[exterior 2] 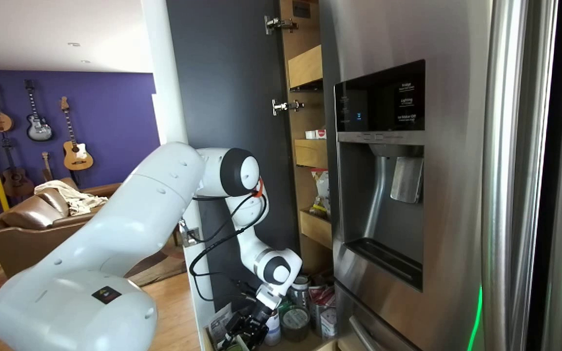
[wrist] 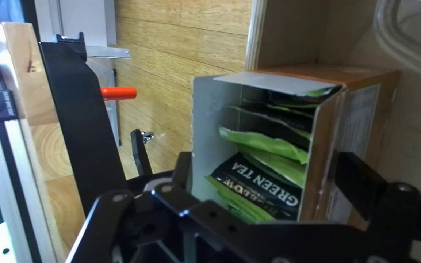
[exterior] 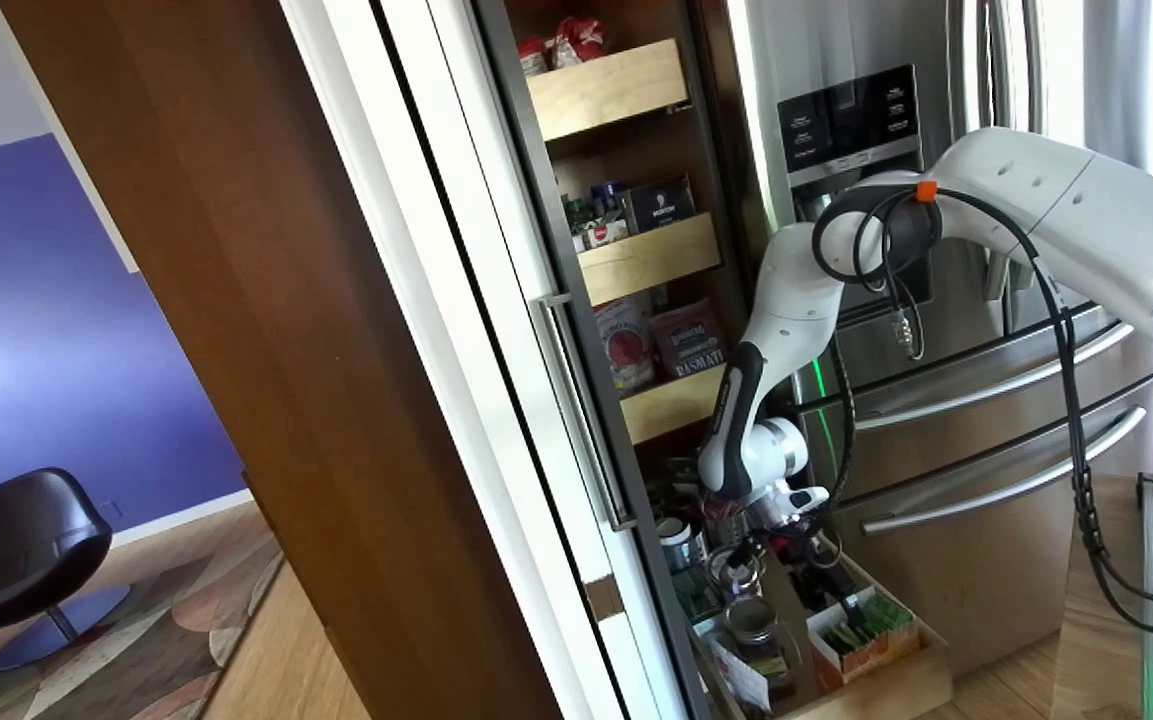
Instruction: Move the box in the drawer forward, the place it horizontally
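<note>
One box (wrist: 323,146) w/ tea pkts (wrist: 268,160) — in drawer (exterior: 896,690), btwn spread tool (wrist: 263,160) fingers (wrist: 356,182).

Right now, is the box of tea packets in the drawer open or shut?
Open: in the wrist view the mouth of the box is uncovered, with green-and-black tea packets visible inside.

Orange box (wrist: 324,146), green-and-black packets (wrist: 265,143), tan drawer (exterior: 891,692), black tool (wrist: 264,161), white arm (exterior 2: 159,209), purple wall (exterior 2: 120,107), patterned rug (exterior: 156,658)

You see the box (wrist: 323,146) only partly.
In your wrist view, the gripper (wrist: 266,166) covers one part, the side label (wrist: 360,120) is blurred, and the top edge cuts the drawer (wrist: 289,34).
</note>
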{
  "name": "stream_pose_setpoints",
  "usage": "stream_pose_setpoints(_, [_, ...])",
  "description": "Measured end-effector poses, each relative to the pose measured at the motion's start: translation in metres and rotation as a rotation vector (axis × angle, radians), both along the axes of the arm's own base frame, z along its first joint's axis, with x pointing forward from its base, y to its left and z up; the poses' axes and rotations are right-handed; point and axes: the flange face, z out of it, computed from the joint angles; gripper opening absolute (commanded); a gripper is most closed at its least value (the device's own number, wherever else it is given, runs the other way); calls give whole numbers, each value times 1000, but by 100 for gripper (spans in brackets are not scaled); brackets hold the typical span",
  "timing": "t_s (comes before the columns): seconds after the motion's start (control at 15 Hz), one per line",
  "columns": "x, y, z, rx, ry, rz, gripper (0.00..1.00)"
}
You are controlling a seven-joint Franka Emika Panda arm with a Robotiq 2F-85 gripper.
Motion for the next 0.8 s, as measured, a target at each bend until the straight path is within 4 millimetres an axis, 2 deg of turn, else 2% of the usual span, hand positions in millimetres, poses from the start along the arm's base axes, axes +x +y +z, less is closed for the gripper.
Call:
stream_pose_setpoints(0.27, [-7, -10, 11, -21, -21, -36, 100])
stream_pose_setpoints(0.47, [-13, -17, 39, -98, -143, -36, 100])
stream_pose_setpoints(0.6, [-23, -9, 64, -147, -210, 11, 100])
stream_pose_setpoints(0.8, [-51, 22, 102, -219, -247, 146, 100])
